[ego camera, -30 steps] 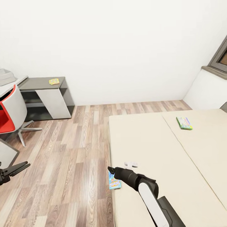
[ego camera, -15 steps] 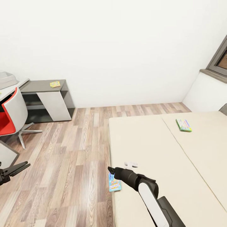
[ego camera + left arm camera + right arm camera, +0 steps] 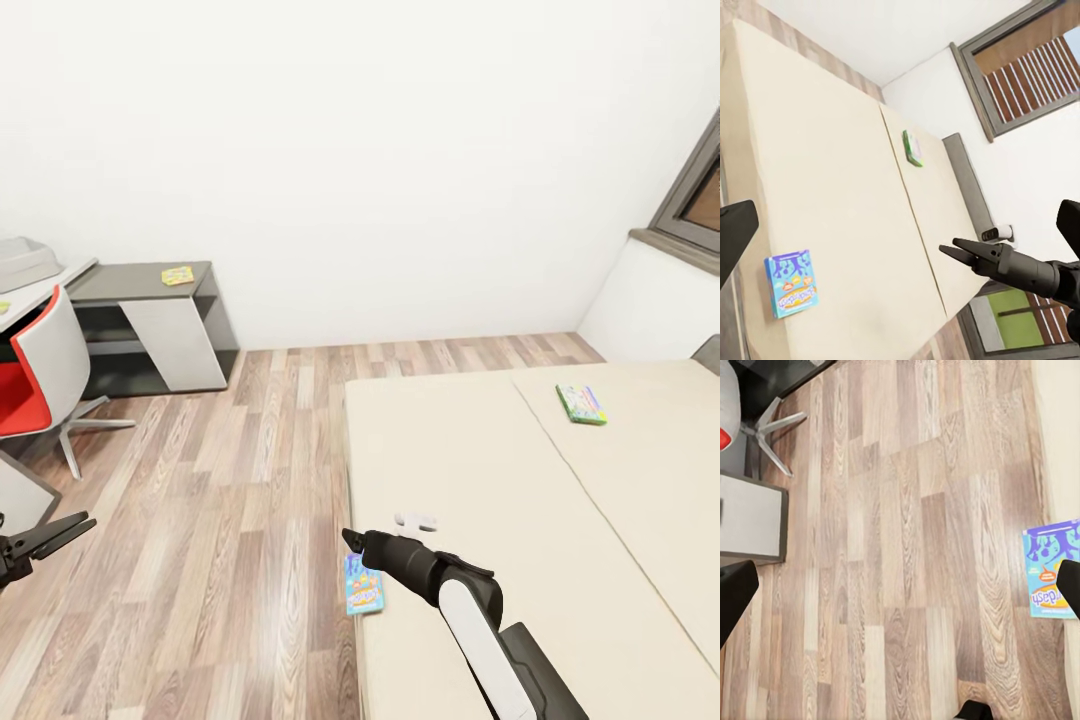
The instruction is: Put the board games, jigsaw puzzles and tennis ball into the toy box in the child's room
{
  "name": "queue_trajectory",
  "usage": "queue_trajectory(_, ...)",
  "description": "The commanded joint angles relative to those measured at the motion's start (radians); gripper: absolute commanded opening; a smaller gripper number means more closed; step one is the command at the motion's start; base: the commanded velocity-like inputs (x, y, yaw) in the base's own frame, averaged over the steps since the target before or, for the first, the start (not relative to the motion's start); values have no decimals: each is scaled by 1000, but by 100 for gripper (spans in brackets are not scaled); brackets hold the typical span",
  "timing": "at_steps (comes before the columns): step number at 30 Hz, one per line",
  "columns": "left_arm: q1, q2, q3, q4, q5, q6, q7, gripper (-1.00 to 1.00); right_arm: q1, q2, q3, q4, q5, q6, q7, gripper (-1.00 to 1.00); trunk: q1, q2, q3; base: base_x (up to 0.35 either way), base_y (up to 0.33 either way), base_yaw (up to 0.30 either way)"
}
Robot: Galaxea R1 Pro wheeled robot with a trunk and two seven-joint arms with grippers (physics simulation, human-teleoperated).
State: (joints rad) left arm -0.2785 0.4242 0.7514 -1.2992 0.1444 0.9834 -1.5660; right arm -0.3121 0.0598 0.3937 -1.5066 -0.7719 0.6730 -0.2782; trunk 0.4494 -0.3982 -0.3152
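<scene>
Right gripper (image 3: 352, 541) empty, its jaws parted wide; left gripper (image 3: 62, 528) jaws parted, empty.

1. A home bedroom: a wide beige bed (image 3: 520, 520) on wood-plank floor (image 3: 230, 500).
2. A child's: a bright board game (image 3: 581, 404) lies on the mattress.
3. A grey bench (image 3: 150, 283) and red chair (image 3: 30, 385) form a study corner.

Red-and-grey swivel chair (image 3: 35, 380) on plank floor (image 3: 240, 500)
</scene>
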Motion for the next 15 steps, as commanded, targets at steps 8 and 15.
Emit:
queue_trajectory(8, -1, 0, 1, 0, -2, 11, -5, 100, -1, 0, 1, -1, -10, 2, -10, 100, 1, -2, 12, 0, 0, 0)
queue_trajectory(15, -1, 0, 1, 0, -2, 11, -5, 100, -1, 0, 1, -1, -10, 2, -10, 100, 1, -2, 23, 0, 0, 0)
